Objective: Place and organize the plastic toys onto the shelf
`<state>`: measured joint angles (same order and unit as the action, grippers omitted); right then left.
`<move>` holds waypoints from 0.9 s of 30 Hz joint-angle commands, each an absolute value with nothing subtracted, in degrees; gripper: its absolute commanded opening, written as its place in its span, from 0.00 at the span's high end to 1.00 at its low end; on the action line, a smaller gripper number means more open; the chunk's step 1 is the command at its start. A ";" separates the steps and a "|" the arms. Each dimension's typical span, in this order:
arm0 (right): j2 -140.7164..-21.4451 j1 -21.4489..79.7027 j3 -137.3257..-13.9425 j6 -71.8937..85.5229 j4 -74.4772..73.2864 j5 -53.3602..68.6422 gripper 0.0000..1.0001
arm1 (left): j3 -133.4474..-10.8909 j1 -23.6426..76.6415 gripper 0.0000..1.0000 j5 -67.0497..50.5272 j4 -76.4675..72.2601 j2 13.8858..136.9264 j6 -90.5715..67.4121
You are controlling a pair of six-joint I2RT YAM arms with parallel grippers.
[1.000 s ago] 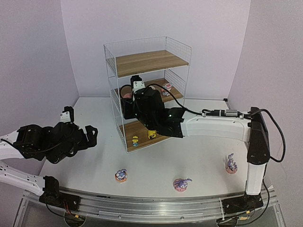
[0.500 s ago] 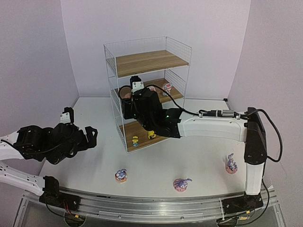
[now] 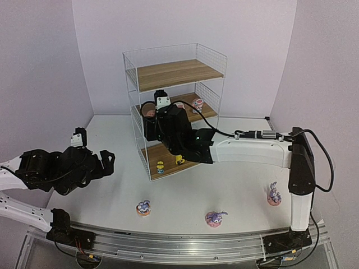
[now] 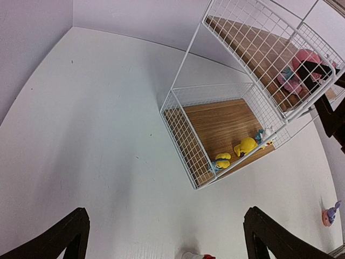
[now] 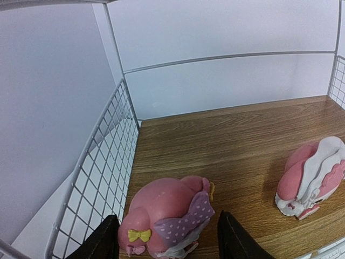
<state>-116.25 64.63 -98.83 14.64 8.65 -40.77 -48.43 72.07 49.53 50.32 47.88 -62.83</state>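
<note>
Currently the right tool [image 5: 168,237] is inside the shelf [image 3: 174,73] at its middle board. Its fingers [image 5: 105,240] are parted on either side of a pink toy [image 5: 161,210] that sits on the wood. A thin gap shows beside one finger, so the toy is straddled, not squeezed. It is round and pink, with a purple white-dotted flap and a small yellow bow, and it lies close to the shelf's left wire wall. Further right on the same board lies a second pink-and-white toy [image 5: 310,181], and the top view shows a third pink toy [image 3: 198,104] near the shelf's right end. The black right arm [image 3: 185,140] crosses the shelf's open front and hides part of it.

The left tool [image 3: 104,162] hangs wide open and empty, well to the left of the shelf, above the white surface [image 3: 185,190].

On the shelf's bottom board, near its front edge, stand a yellow toy [image 4: 222,160], a larger yellow toy [image 4: 245,145] and a white-and-blue toy [image 4: 265,133].

Three purple long-eared bunnies on pink bases stand on the surface in front of the shelf, well apart from it. They are the left bunny [image 3: 143,208], the middle bunny [image 3: 215,218] and the right bunny [image 3: 274,194].
</note>
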 commanded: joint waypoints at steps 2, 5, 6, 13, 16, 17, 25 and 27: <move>-116.27 65.20 -101.09 14.93 10.28 -41.82 0.40 | -48.04 72.29 0.00 49.84 49.69 47.23 -61.99; -115.96 65.40 -100.98 14.80 10.28 -42.08 0.38 | -47.91 72.28 0.00 49.76 49.58 47.17 -61.97; -115.70 65.49 -100.86 14.73 10.28 -42.18 0.38 | -47.87 72.29 0.00 49.75 49.62 47.14 -62.02; -112.14 65.84 -97.94 15.68 10.28 -41.50 0.34 | -47.78 72.24 0.00 49.39 48.87 46.85 -61.60; -109.74 65.90 -95.76 16.95 10.28 -40.08 0.33 | -47.68 72.31 0.00 48.93 47.51 46.81 -60.19; -108.93 65.84 -94.97 17.27 10.28 -39.36 0.33 | -47.70 72.32 0.00 48.77 46.94 46.80 -59.83; -102.77 65.83 -89.28 19.51 9.96 -32.86 0.33 | -47.76 72.26 0.00 48.41 45.29 47.57 -58.36; -101.21 65.86 -87.85 19.70 9.73 -33.66 0.39 | -47.69 72.26 0.00 48.21 44.99 47.47 -58.35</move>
